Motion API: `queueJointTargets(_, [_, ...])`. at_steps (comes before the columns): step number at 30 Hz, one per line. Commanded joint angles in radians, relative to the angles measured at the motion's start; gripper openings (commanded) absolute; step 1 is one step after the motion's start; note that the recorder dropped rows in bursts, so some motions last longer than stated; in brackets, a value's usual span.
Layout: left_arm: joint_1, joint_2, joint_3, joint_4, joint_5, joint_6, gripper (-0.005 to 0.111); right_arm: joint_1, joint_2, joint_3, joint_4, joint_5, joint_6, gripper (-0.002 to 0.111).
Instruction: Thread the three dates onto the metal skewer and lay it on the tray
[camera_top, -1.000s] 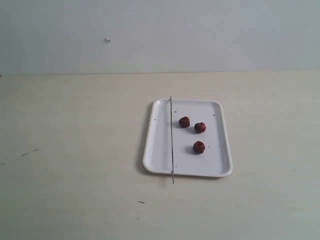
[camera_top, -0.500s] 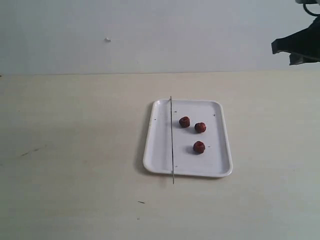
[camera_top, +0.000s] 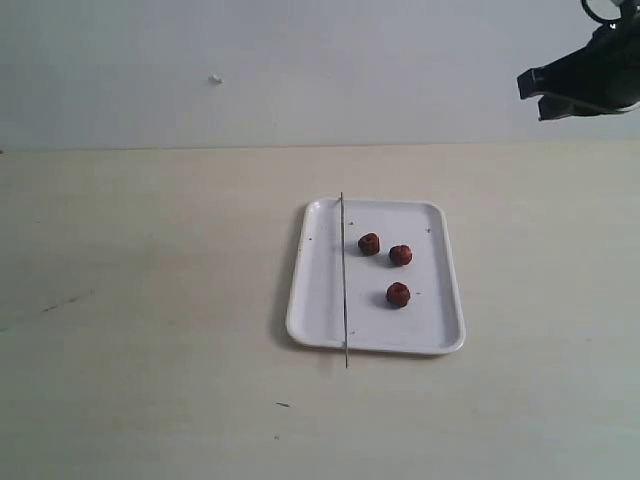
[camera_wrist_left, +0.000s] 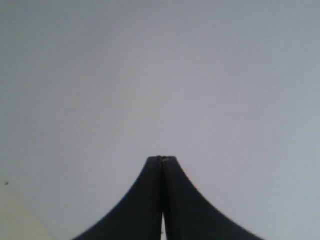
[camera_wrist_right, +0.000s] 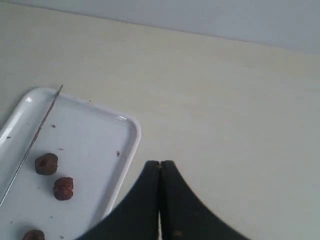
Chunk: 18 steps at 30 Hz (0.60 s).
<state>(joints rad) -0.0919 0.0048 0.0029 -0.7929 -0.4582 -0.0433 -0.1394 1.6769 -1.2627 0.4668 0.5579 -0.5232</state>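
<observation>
The white tray (camera_top: 325, 300) lies on the table right of centre. Three dates rest loose on it: one (camera_top: 369, 243), one (camera_top: 400, 255) and one (camera_top: 398, 294). The thin metal skewer (camera_top: 343, 280) lies along the tray's left side, its ends over both rims. My right gripper (camera_top: 530, 85) hangs high at the upper right, shut and empty, far from the tray. The right wrist view shows the tray (camera_wrist_right: 100, 130), skewer (camera_wrist_right: 35, 137), three dates (camera_wrist_right: 46, 164) (camera_wrist_right: 63, 188) (camera_wrist_right: 33, 235) and the shut gripper (camera_wrist_right: 160, 163). My left gripper (camera_wrist_left: 162, 158) is shut, facing a blank wall.
The pale table (camera_top: 150, 300) stretches wide on the left and in front of the tray. A grey wall (camera_top: 300, 70) stands behind. A few small dark marks (camera_top: 283, 404) dot the tabletop.
My right arm has come into the exterior view at the upper right and moved further left. The tray, skewer and dates have not moved.
</observation>
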Motion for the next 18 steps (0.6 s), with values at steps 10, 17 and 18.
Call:
queueJointTargets(10, [0.0,0.265,-0.291,0.649,-0.153,-0.401,0.0,-0.007,-0.002,-0.012,0.075,-0.034,-0.061,0.0])
queueJointTargets(17, [0.0,0.812,-0.673,0.867,0.163,-0.413,0.0,-0.007,-0.002,-0.012,0.073,0.02,-0.117,0.0])
queueJointTargets(18, [-0.002,0.898,-0.727,0.892,0.218,-0.418,0.0,-0.007,-0.002,-0.012,0.073,0.028,-0.123,0.0])
